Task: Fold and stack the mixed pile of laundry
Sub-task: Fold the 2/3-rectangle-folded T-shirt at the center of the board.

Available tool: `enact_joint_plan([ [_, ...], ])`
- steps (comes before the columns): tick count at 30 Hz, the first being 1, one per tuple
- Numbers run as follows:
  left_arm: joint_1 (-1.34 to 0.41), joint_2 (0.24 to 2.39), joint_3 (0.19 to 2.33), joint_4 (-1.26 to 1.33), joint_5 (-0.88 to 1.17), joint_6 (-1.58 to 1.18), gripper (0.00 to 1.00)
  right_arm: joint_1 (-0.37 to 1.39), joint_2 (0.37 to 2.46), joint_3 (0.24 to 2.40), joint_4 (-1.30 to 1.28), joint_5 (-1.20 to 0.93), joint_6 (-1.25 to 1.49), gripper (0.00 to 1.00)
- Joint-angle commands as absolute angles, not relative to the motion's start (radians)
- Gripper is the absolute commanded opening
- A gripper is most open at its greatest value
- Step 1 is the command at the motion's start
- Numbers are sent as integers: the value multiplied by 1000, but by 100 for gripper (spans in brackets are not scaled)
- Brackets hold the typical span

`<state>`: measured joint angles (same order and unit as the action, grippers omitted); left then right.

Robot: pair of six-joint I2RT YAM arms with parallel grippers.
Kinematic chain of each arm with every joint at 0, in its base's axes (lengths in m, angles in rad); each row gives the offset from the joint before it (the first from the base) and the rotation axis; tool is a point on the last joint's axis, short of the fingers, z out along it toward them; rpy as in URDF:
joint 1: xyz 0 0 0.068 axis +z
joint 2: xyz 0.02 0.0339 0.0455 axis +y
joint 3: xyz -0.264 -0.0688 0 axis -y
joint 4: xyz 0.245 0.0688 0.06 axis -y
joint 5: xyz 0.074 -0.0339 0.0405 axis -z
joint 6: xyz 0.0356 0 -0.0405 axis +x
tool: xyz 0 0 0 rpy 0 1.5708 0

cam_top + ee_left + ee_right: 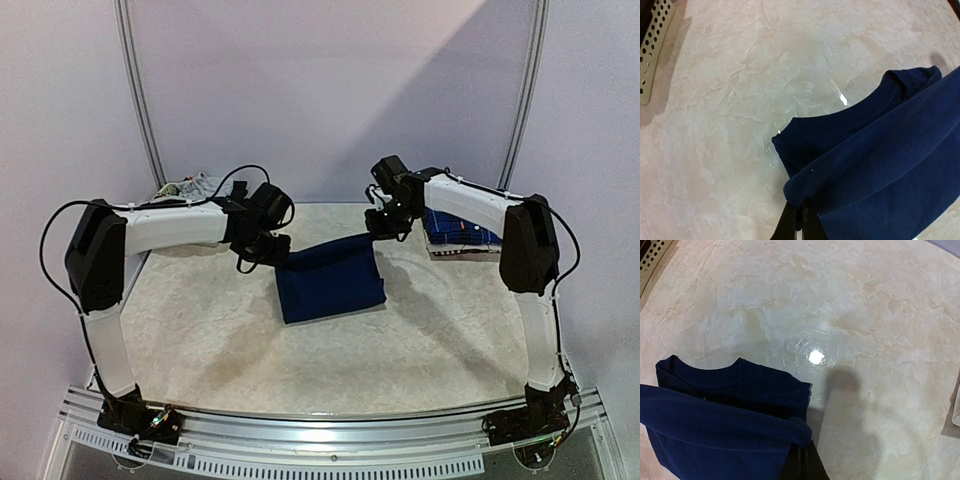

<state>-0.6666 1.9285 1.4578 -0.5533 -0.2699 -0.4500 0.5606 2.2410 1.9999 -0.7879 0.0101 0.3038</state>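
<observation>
A navy T-shirt [330,280] lies half folded at mid-table, its far edge lifted between both arms. My left gripper [277,250] is shut on its left corner; in the left wrist view the gripper [802,210] pinches a rolled navy T-shirt hem [870,165]. My right gripper [385,228] is shut on the right corner; in the right wrist view the gripper [805,452] holds the T-shirt's folded edge [715,425] above the neckline layer. A folded blue plaid shirt [460,238] lies at back right under my right arm. Other pile pieces [190,188] show at back left.
The slatted white basket shows at the left edge of the left wrist view [652,47] and the top-left corner of the right wrist view [652,255]. The marbled tabletop [300,370] runs forward to the metal rail [330,440].
</observation>
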Motion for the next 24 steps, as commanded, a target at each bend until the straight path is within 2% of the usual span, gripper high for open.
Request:
enact_joint_plan([
  [1,-627,1985,1497,-569,-270,-424,0,523,2303,2052,-789,16,290,0],
  [13,-601,2085,1564,-558,-259,-413,0,504,2392,2115,-765,-28,288,0],
  [18,-596,2114,1587,-565,-279,-422,2,501,2415,2137,-746,-44,290,11],
  [19,-593,2120,1593,-569,-284,-426,7,501,2421,2146,-741,-49,291,17],
  [21,-587,2127,1604,-570,-303,-424,25,501,2428,2175,-740,-54,291,27],
  [24,-571,2143,1644,-597,-344,-414,44,498,2432,2228,-748,-62,293,42],
])
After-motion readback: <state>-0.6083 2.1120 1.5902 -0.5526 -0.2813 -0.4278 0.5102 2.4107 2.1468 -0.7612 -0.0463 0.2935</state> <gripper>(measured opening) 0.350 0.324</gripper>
